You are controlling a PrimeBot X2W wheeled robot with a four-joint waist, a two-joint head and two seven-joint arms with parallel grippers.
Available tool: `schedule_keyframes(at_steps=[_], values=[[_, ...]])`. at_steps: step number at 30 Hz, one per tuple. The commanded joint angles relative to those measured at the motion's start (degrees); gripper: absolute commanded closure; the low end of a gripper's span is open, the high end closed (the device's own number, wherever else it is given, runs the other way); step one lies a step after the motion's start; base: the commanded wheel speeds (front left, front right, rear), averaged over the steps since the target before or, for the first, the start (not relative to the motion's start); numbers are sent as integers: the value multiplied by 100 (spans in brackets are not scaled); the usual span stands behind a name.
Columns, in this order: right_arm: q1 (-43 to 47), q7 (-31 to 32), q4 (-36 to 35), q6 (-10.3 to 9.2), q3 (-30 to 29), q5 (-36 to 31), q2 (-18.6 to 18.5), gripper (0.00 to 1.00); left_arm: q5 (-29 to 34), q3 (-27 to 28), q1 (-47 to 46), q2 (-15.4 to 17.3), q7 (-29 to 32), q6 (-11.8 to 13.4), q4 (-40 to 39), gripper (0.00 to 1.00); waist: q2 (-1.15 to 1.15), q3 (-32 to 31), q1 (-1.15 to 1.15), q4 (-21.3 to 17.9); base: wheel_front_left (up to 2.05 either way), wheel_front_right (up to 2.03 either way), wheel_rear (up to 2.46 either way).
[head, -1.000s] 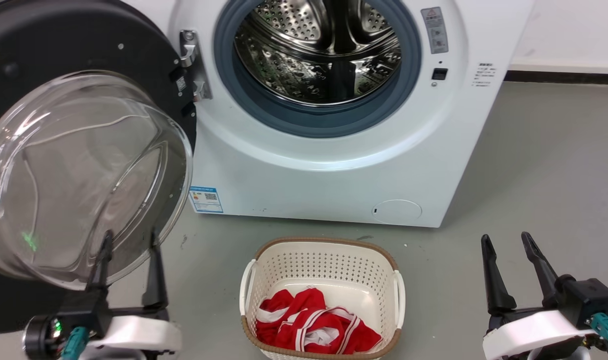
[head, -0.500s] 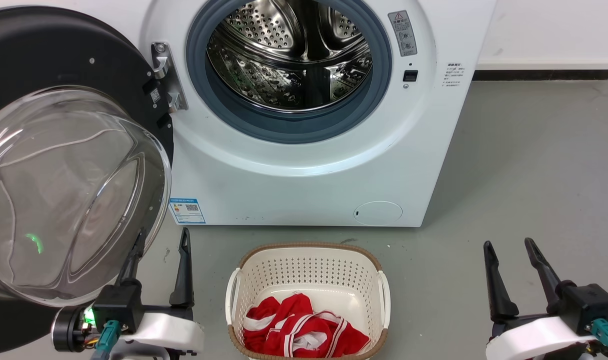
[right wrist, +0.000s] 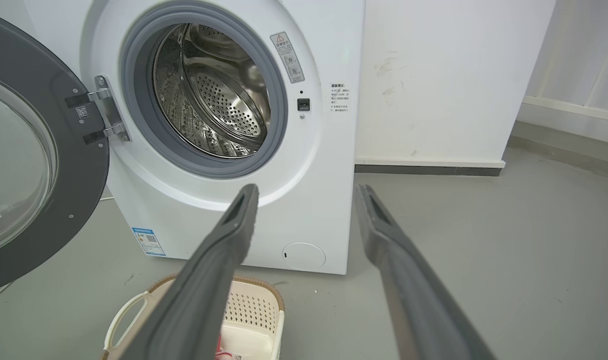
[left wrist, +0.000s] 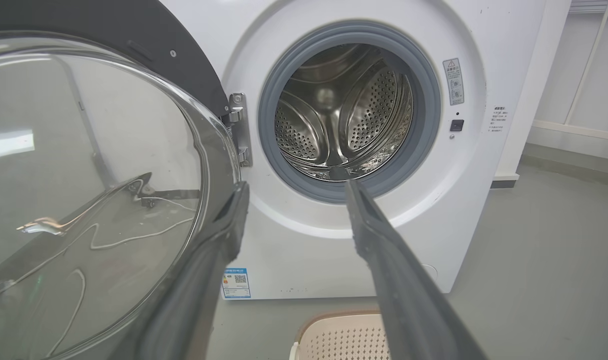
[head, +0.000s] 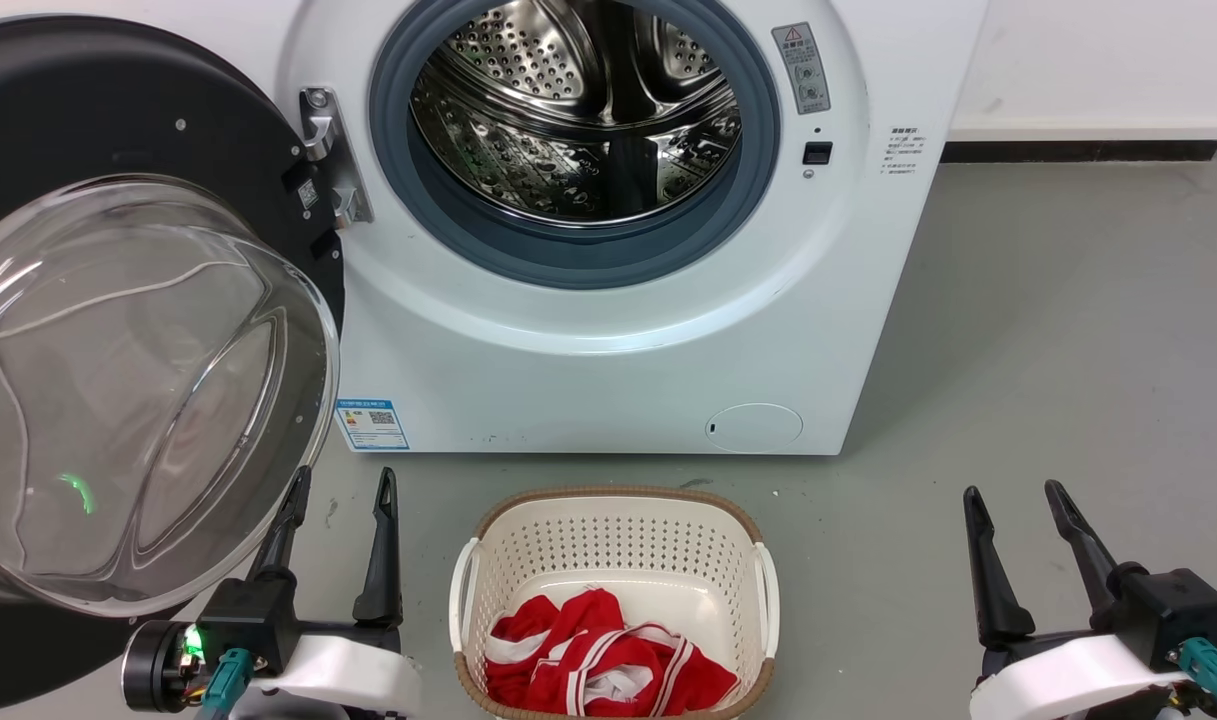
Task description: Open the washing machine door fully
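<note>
Head camera: I saw the washing machine door (head: pixel 138 380) swung out to the left of the white washing machine (head: pixel 608 370), hanging on its metal hinge (head: pixel 328 150), clear glass bowl bulging toward the lens. The grey-ringed steel drum (head: pixel 578 110) stood uncovered. My left end effector (head: pixel 342 485) sat low at the left, fingers parted wide and holding nothing, its outer finger just beside the lower right rim of the glass; I could not tell whether they touched. My right end effector (head: pixel 1012 495) sat at the lower right, well apart from the machine, fingers equally wide and empty. Between the two, on the grey floor (head: pixel 1068 350), stood a white basket (head: pixel 608 497) holding a red and white garment (head: pixel 598 660).

Left wrist camera: the door's glass loomed at the left, one finger overlapping its edge, the other crossing the drum's grey ring, with an open gap between them.

Right wrist camera: the door's black ring stood at the far left, hinge between it and the drum; my two fingers spread wide, only the left one crossing the basket in view, a white wall (right wrist: pixel 458 75) beside the machine
</note>
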Motion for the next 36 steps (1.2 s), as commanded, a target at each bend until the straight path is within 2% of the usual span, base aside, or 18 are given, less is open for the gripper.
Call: schedule_keyframes(at_steps=[1,19,20,23,36], values=[[42,-8,10,-4,0,36,10,0,-18,-1,-35,-2,-13,-4,4,0,0,-2,0,-6,0,0,0],[25,0,84,-4,37,142,10,0,9,-11,2,-22,-13,26,48,0,0,21,0,-19,0,0,0],[1,3,90,0,32,99,1,100,-5,-5,5,-22,2,1,66,100,0,21,0,-19,0,0,0],[48,12,226,0,41,155,1,100,-58,20,53,-42,46,-4,242,100,0,22,0,-19,0,0,0],[-150,182,420,0,37,1754,-78,100,-1593,145,-80,-47,432,-82,363,100,0,29,0,-16,0,0,0]])
